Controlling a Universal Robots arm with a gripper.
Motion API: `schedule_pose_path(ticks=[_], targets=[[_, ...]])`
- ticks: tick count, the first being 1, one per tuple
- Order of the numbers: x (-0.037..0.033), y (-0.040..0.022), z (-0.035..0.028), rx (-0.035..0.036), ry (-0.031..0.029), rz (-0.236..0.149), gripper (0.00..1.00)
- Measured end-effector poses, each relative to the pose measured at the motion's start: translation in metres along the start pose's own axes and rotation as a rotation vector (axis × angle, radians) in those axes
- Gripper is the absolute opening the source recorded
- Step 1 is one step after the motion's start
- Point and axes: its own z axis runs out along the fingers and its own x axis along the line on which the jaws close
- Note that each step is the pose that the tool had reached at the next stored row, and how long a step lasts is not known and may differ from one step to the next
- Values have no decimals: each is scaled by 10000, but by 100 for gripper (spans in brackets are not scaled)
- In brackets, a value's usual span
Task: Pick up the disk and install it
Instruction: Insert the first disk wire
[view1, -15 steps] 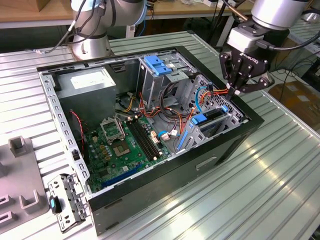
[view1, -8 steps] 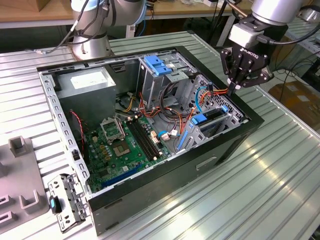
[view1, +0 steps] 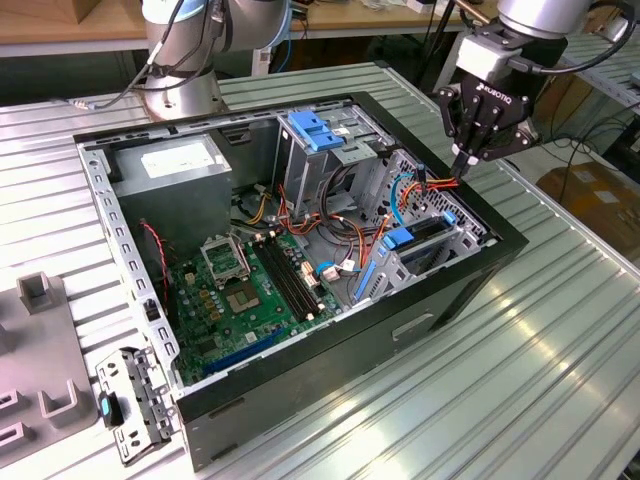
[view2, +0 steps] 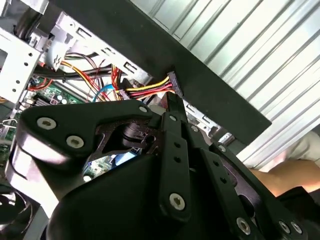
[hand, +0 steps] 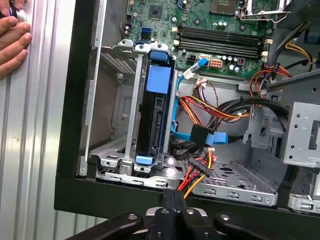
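Note:
The disk (hand: 155, 117) stands on edge in the drive cage at the case's corner, its dark side facing out between blue carrier rails. Its blue tab (view1: 398, 238) marks the spot in the exterior view. My gripper (view1: 463, 160) hangs over the case's rim on the exterior view's right, just beyond that cage. It is shut on a black power connector (view2: 173, 84). A bundle of red, yellow and orange wires (hand: 200, 167) runs from the connector back into the case. In the first wrist view my gripper (hand: 175, 196) sits at the rim, a short way from the disk's end.
The open black case (view1: 470, 270) lies on a ribbed metal table. Inside are a grey power-supply box (view1: 175, 175), the motherboard (view1: 250, 290) and another blue carrier (view1: 315, 130). A person's hand (hand: 12, 35) rests on the table beside the case. Grey fixtures (view1: 40, 290) and a bracket (view1: 130, 400) lie outside.

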Motion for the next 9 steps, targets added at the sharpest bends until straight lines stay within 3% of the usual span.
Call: schedule_pose_path(ticks=[1, 2, 3, 4, 9], targets=[[-1, -3, 0, 13, -7, -189, 11], [-1, -3, 2, 41, -21, -615, 17], [-1, -3, 3, 60, -30, -919, 17], [-1, -3, 5, 74, -38, -1124, 24], [-1, -8, 18, 147, -76, -2252, 25]])
